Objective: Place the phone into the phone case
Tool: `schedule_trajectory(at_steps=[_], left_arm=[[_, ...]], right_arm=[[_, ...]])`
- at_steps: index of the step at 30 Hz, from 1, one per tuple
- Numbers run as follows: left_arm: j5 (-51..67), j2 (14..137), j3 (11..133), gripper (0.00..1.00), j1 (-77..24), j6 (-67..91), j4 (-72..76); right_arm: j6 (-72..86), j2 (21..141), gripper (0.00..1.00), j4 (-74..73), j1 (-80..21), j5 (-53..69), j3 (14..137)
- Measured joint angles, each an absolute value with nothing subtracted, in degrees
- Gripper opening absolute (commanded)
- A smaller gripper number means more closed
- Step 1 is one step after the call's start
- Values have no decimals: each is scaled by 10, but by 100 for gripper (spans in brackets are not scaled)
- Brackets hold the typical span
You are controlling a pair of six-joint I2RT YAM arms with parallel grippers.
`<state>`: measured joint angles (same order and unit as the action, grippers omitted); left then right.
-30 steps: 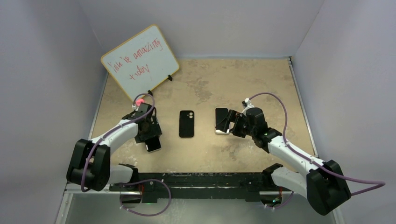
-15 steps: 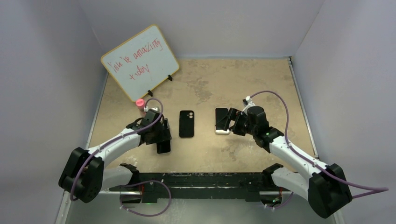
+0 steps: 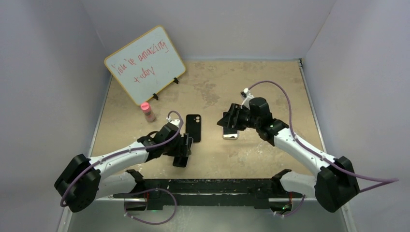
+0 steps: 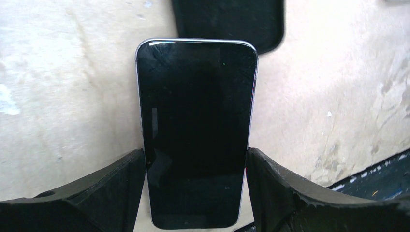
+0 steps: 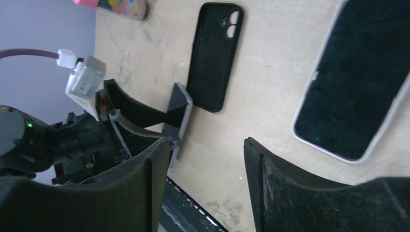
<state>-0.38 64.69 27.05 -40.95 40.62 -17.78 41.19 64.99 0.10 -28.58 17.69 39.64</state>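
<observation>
My left gripper [image 3: 183,153] is shut on the phone [image 4: 196,106], its fingers [image 4: 121,183] clamping the long edges of the black screen with the silvery rim. It holds the phone just short of the near end of the phone case [image 3: 193,128], a matte black shell lying flat with its camera cutout at the far end. The case's near end shows in the left wrist view [image 4: 227,21]. In the right wrist view the case [image 5: 215,53] lies flat and the held phone [image 5: 181,121] stands edge-on. My right gripper [image 3: 231,118] is open and empty, right of the case.
A second phone [image 3: 231,135] with a whitish rim lies screen-up under my right gripper and shows in the right wrist view [image 5: 358,82]. A small pink bottle [image 3: 147,112] stands left of the case. A whiteboard [image 3: 145,65] leans at the back left. Grey walls enclose the table.
My left arm has carried the phone rightward, from the left of the table to just below the case. My right gripper has lifted and shifted back and left over the second phone.
</observation>
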Motion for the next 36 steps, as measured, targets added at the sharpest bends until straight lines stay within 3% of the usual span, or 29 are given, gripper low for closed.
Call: schedule_trajectory(at_steps=[5,10,16,25,30,36], left_arm=[[-4,650,269,51,-458,396,-164],[-4,649,265,51,-492,392,-151],[0,637,237,49,-524,377,-88],[12,636,213,48,-545,368,-25],[10,618,205,47,-554,368,-26],[9,609,195,47,-557,368,-21]], right_arm=[[401,711,59,-1,-322,206,442],[390,818,68,0,-378,233,490],[390,895,69,4,-431,267,505],[381,962,69,-7,-431,310,526],[379,982,76,-24,-431,328,526],[371,984,66,-42,-429,357,527]])
